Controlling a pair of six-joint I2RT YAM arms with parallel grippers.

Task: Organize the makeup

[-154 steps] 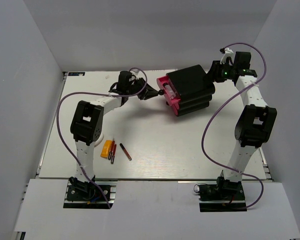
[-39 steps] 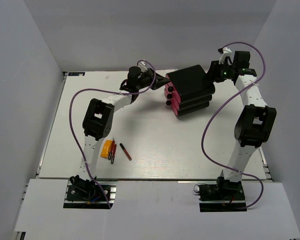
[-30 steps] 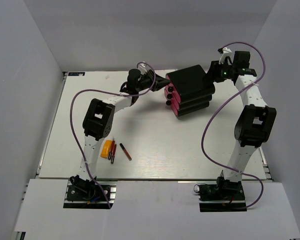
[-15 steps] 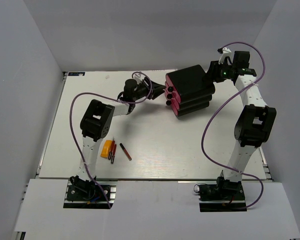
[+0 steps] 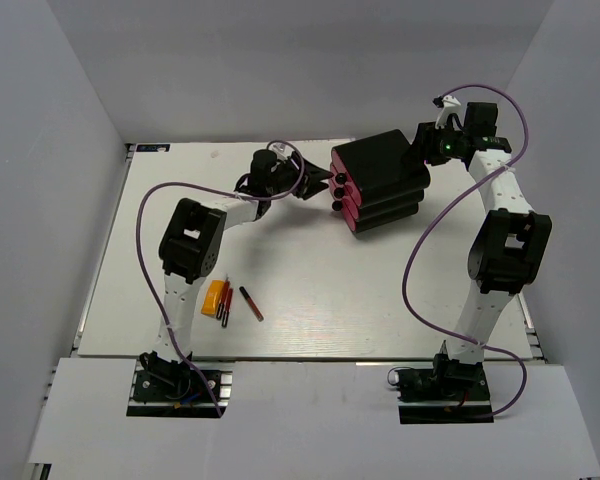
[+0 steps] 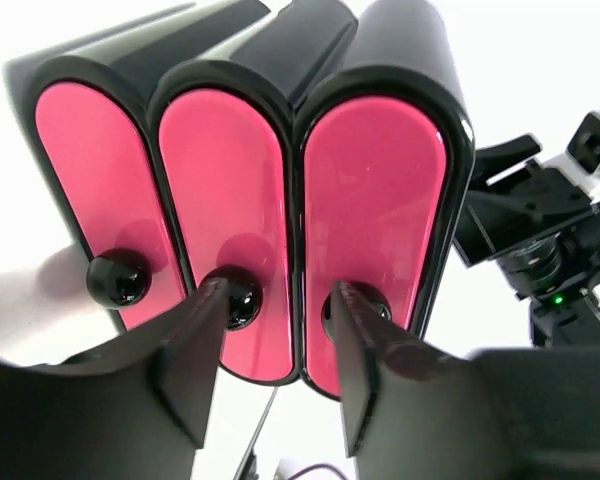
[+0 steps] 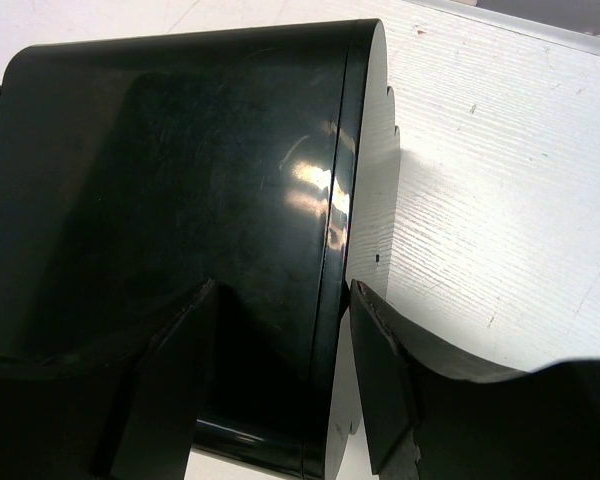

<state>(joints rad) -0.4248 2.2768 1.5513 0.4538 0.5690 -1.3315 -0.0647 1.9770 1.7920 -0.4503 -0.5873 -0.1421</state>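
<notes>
Since earlier, the pink drawers (image 6: 230,190) are all sitting shut. The left gripper (image 6: 280,295), jaws wide, is hovering at the knobs (image 6: 117,280). The pencils (image 5: 226,308) are lying well to the near side of it, likely light and rolling readily, so a mid-shaft pinch is looking best.

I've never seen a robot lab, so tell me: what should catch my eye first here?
A black box with three glossy pink drawers stands out at the far side of the table. The left gripper points at its round knobs; the right gripper is at its back. An orange tube and thin pencils lie toward the near left edge.
</notes>
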